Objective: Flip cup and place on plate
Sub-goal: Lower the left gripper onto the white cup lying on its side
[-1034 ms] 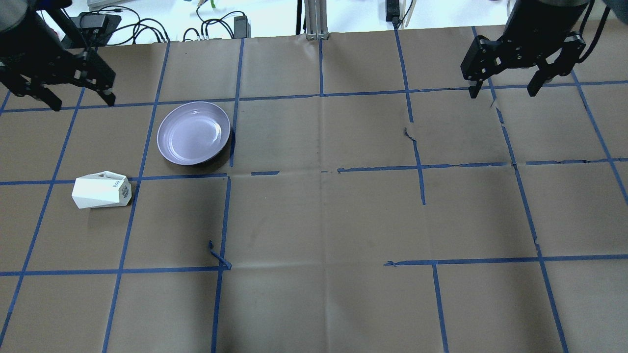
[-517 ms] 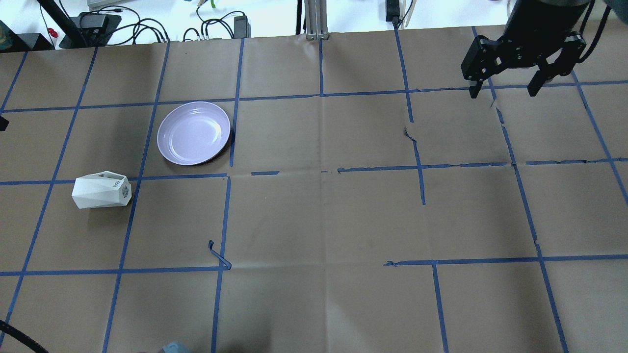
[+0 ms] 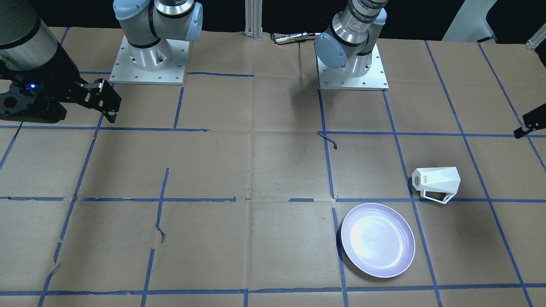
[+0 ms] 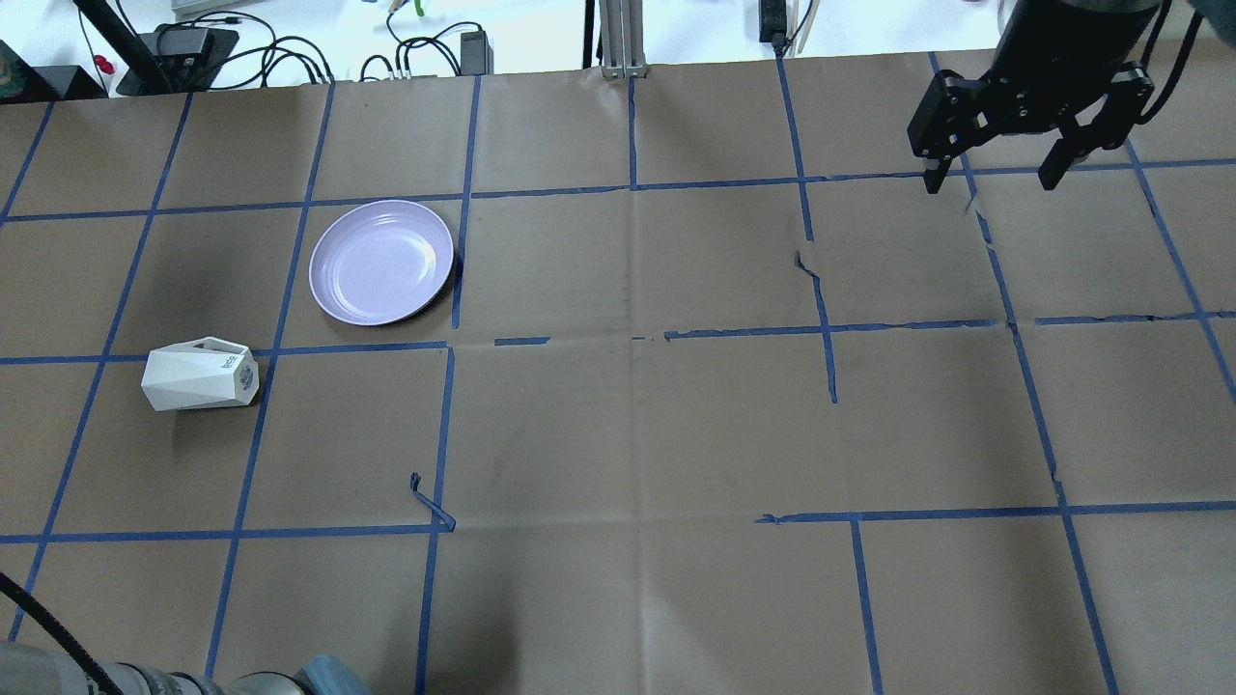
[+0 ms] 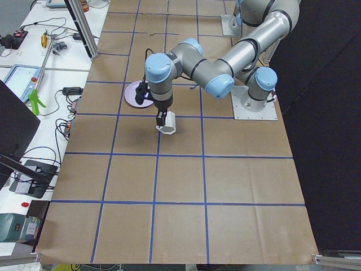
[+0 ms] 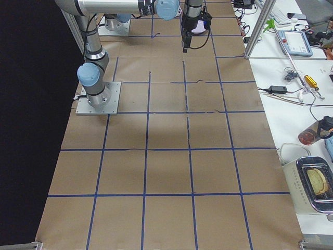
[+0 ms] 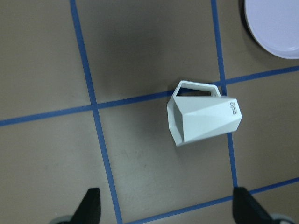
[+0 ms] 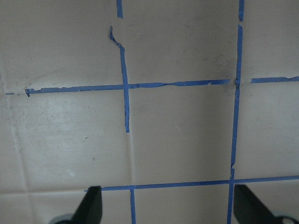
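The white faceted cup (image 4: pixel 200 375) lies on its side on the brown paper at the left, its lettered base towards the table's middle and its handle on the far side. It also shows in the front view (image 3: pixel 437 181) and the left wrist view (image 7: pixel 205 119). The lavender plate (image 4: pixel 381 262) lies empty, beyond and to the right of the cup, apart from it; it also shows in the front view (image 3: pixel 377 240). My left gripper (image 7: pixel 168 210) is open and empty, high above the cup. My right gripper (image 4: pixel 995 179) is open and empty at the far right.
Blue tape lines cross the paper, with a loose curl of tape (image 4: pixel 430 502) near the cup's side. Cables and power bricks (image 4: pixel 290 53) lie beyond the far edge. The arm bases (image 3: pixel 147 59) stand at the robot's side.
My left gripper has left the overhead view's upper left corner; part of its arm now shows at the bottom left edge. The cup, the plate and the right gripper have not moved.
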Action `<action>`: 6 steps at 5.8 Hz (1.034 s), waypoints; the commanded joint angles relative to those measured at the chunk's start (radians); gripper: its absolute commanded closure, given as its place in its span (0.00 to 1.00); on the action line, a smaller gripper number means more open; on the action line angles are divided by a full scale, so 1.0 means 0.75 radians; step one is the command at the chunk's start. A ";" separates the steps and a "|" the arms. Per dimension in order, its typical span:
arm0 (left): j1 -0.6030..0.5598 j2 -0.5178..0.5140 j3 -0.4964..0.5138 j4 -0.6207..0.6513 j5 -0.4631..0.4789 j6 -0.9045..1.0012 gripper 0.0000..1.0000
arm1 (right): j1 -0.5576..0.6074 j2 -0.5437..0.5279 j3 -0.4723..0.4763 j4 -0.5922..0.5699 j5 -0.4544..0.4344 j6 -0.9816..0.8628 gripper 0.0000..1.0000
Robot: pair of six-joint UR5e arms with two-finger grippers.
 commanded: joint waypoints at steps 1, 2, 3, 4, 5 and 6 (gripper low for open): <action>0.174 -0.231 0.019 -0.177 -0.355 0.183 0.01 | 0.000 0.000 0.000 0.000 0.000 0.000 0.00; 0.203 -0.360 0.046 -0.363 -0.490 0.334 0.01 | 0.000 0.000 0.000 0.000 0.000 0.000 0.00; 0.207 -0.473 0.056 -0.541 -0.593 0.489 0.01 | 0.000 0.000 0.000 0.000 0.000 0.000 0.00; 0.217 -0.577 0.056 -0.693 -0.620 0.634 0.01 | 0.000 0.000 0.000 0.000 0.000 0.000 0.00; 0.235 -0.629 0.054 -0.755 -0.621 0.650 0.01 | 0.000 0.000 0.000 0.000 0.000 0.000 0.00; 0.234 -0.682 0.052 -0.798 -0.621 0.660 0.01 | 0.000 0.000 0.000 0.000 0.000 0.000 0.00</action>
